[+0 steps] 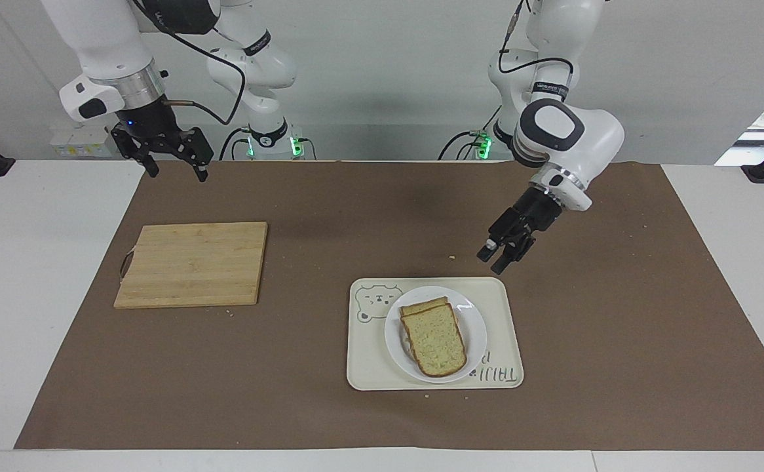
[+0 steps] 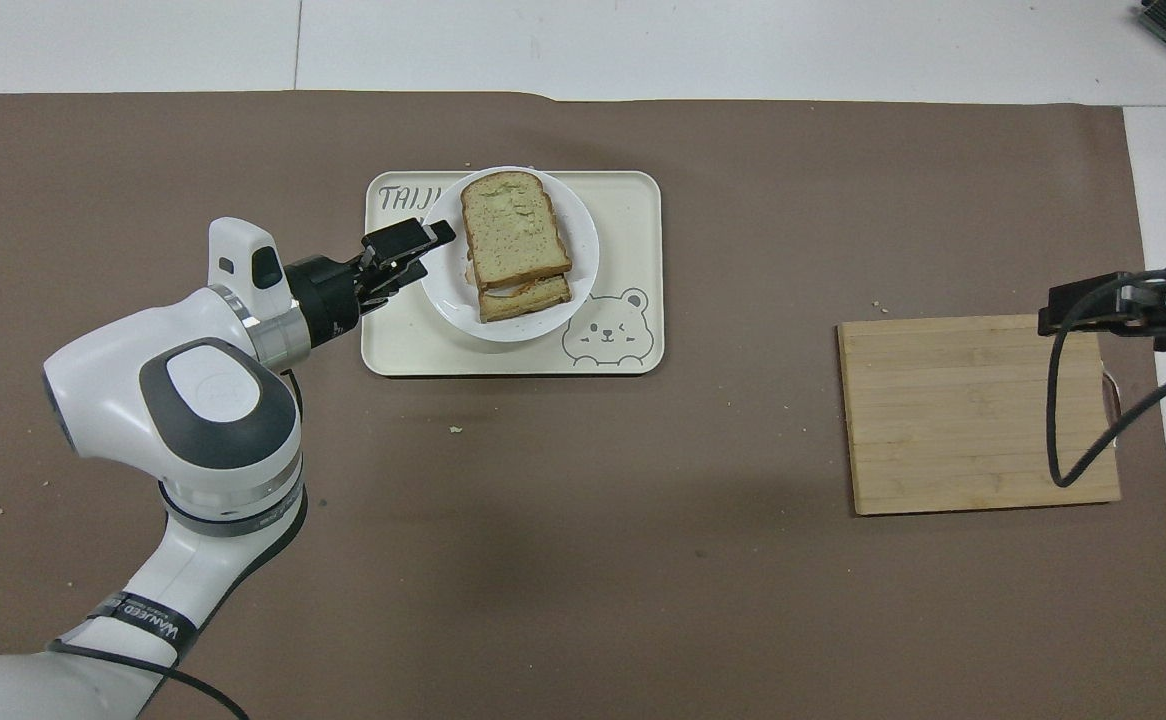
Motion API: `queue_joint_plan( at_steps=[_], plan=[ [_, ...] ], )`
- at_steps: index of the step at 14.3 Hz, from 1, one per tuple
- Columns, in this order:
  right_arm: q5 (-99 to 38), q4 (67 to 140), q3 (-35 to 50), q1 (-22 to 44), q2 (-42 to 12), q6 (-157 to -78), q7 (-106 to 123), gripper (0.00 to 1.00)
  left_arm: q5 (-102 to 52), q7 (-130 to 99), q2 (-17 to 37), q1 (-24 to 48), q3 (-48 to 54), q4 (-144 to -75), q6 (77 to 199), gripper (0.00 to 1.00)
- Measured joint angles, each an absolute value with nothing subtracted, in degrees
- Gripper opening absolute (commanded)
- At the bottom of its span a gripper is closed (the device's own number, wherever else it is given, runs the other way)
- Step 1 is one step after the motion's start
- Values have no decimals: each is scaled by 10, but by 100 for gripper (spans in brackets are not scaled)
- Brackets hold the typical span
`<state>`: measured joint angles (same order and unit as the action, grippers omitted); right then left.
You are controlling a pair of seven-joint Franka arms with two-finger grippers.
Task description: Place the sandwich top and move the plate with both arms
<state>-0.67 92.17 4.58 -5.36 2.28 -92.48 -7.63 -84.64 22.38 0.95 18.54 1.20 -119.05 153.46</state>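
Facing view: sandwich top point(image 1: 436, 339) on plate point(image 1: 477, 328), left claw point(image 1: 496, 257) empty.

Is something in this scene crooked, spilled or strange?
The top slice sits askew on the sandwich: the lower slice sticks out on the side nearer the robots. The plate lies off-centre on the tray, covering part of its lettering. Small crumbs dot the brown mat. Nothing looks broken.
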Motion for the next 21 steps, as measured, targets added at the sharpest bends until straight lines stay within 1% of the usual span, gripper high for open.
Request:
queue_joint_plan(
  at_steps=[2,5,7,9,11,13,15,18,21],
  plan=[
    [-7,922,46,-54,23,-925,-76,100,-814,224,-7,176,11,-1201,1534,100],
    [-7,922,46,-54,23,-925,-76,100,-732,221,-8,162,10,-1204,1524,100],
    [-7,922,46,-54,23,-925,-76,100,-685,221,-8,139,10,-1203,1481,100],
    [-7,922,46,-54,23,-925,-76,100,-591,199,-9,104,8,-1194,1407,100],
    [-7,922,46,-54,23,-925,-76,100,-438,128,-9,71,7,-1162,1324,100],
    [-7,922,46,-54,23,-925,-76,100,-289,87,-9,48,6,-1112,1235,100],
    [-7,922,46,-54,23,-925,-76,100,-184,75,-10,40,6,-1062,1154,100],
    [-7,922,46,-54,23,-925,-76,100,-82,71,-10,39,6,-1002,1063,100],
    [-7,922,46,-54,23,-925,-76,100,-35,71,-11,38,6,-939,977,100]
  ],
)
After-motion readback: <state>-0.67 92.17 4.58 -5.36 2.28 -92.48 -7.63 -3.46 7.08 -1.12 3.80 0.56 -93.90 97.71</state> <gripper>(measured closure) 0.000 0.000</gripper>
